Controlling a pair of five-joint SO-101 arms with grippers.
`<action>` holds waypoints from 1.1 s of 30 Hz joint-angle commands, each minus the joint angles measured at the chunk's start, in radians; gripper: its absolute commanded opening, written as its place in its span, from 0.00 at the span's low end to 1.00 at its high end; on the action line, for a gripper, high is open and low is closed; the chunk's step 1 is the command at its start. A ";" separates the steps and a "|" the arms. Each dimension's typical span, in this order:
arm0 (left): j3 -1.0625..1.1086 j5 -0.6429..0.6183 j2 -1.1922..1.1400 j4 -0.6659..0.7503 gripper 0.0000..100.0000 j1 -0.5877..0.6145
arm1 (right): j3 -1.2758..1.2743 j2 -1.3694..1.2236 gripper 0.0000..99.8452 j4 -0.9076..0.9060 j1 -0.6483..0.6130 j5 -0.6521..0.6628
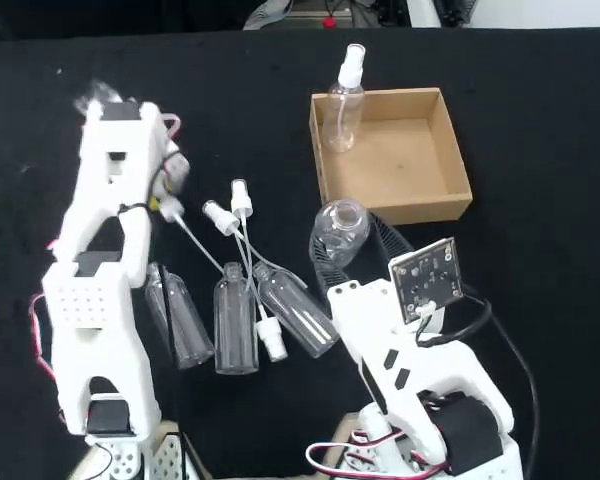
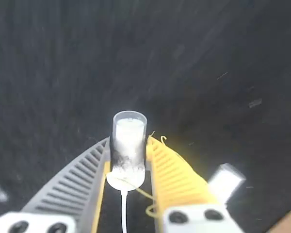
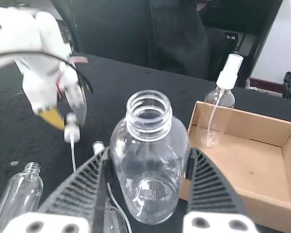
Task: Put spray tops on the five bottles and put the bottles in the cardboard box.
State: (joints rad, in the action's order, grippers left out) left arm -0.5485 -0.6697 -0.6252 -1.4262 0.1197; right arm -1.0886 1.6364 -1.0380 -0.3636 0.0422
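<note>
The right gripper point(image 3: 148, 154) is holding a clear, open-necked bottle point(image 3: 148, 121) upright just beside the cardboard box point(image 1: 400, 165). Its fingers are pinching the rounded body from both sides. I judge this hold is leaving the threaded mouth facing up and unobstructed, ready for a top.

The left gripper point(image 2: 129, 145) is hovering over the bench point(image 1: 540, 120), well apart from that mouth. Its fingers are pinching a spray top point(image 2: 128, 127) by the head, so the thin dip tube is sticking out free to the side, probably to let it be guided into a neck.

1 capped bottle point(image 1: 345, 100) is standing in a corner of the box. 3 bare bottles point(image 1: 235, 320) are lying side by side on the bench between the arms, with 3 loose tops point(image 1: 242, 197) near them.

The held bottle is looking empty and see-through, with a ridged neck.
</note>
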 commanded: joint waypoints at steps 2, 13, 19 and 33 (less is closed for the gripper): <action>-0.440 0.106 0.017 -0.173 0.06 0.076 | -0.031 0.004 0.13 0.058 0.009 -0.003; -0.865 0.195 0.207 -0.338 0.06 0.039 | -0.113 -0.007 0.13 0.133 -0.074 0.012; -0.808 0.298 0.552 -0.338 0.06 -0.127 | -0.131 -0.007 0.13 0.137 -0.101 0.034; -0.420 0.351 1.014 -0.256 0.06 -0.553 | -0.131 -0.007 0.13 0.117 -0.103 0.038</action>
State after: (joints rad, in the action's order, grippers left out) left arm -1.0303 -0.3261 0.3076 -1.7024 -0.3422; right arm -1.2252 1.6272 -0.9413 -0.4542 0.0652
